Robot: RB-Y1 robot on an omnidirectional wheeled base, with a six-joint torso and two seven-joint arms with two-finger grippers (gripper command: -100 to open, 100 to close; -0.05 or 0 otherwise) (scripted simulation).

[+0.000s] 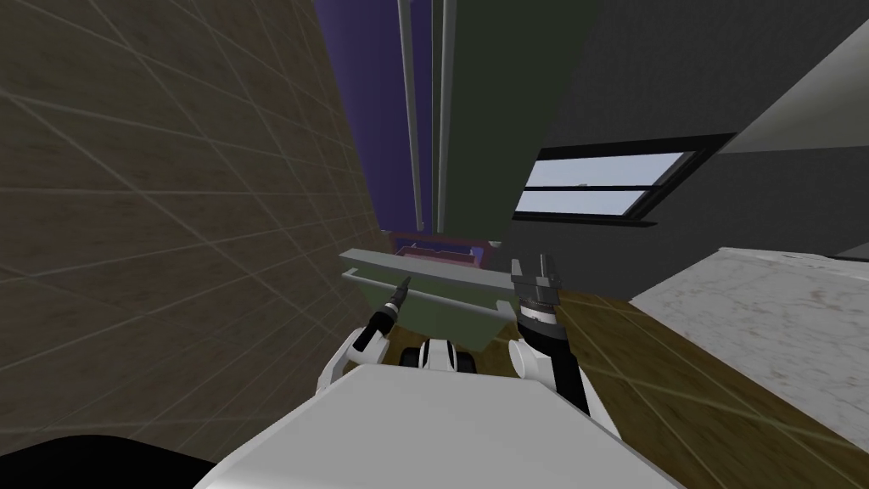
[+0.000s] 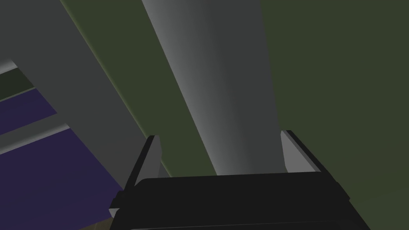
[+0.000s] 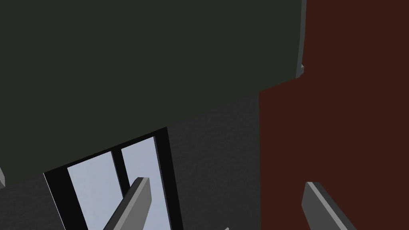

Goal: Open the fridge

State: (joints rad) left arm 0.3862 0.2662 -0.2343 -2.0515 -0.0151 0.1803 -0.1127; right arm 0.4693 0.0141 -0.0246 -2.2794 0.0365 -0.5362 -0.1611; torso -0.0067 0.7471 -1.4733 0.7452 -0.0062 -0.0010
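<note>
Head view has the fridge [image 1: 484,102] straight ahead as a tall front, purple on the left and dark green on the right, with two slim grey vertical handles [image 1: 413,102] side by side. At its foot a green drawer [image 1: 450,310] juts out toward the robot, with a pale bar [image 1: 424,265] running along its top front edge and a reddish interior behind it. The left gripper [image 1: 405,284] sits at that bar near the drawer's left end. The right gripper [image 1: 532,270] is raised just beside the drawer's right end, apart from it.

Left wrist view shows this hand's fingers [image 2: 153,155] spread wide, with a grey bar [image 2: 223,80] running up between them over a dark green surface. The bar lies nearer one blade, and neither blade presses it.

Right wrist view shows that arm's two blades [image 3: 136,199] standing well apart with nothing between them.

A brown tiled wall [image 1: 170,212] flanks the fridge on the left. A white marbled counter [image 1: 764,314] stands to the right over a wooden floor [image 1: 679,382].
</note>
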